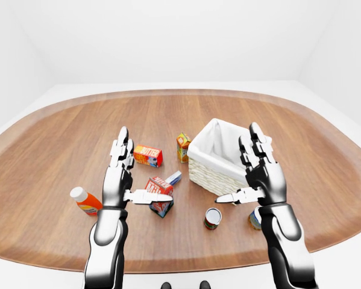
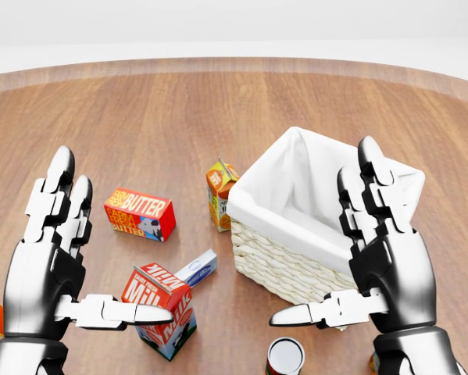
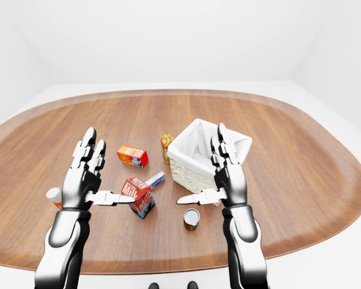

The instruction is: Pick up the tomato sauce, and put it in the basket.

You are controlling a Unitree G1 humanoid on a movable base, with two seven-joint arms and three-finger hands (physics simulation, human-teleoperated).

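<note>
Left-eye view puts the tomato sauce [image 1: 212, 218], upright on the table [image 1: 59, 144], at about seven o'clock just below my wide-spread, empty right hand [image 1: 261, 174], far nearer than my left hand [image 1: 121, 174], also spread wide, with the basket [image 1: 219, 158] at twelve.

The rectangular wooden table [image 1: 59, 138] carries a wicker basket [image 2: 292, 266]; left of the basket: juice carton [image 2: 219, 193], butter box [image 2: 139, 214], milk carton [image 2: 162, 308]; below it, a can [image 1: 212, 218].

Glossy white-and-black left hand [image 2: 50, 258], matching right hand [image 2: 386, 254], segmented digits
</note>
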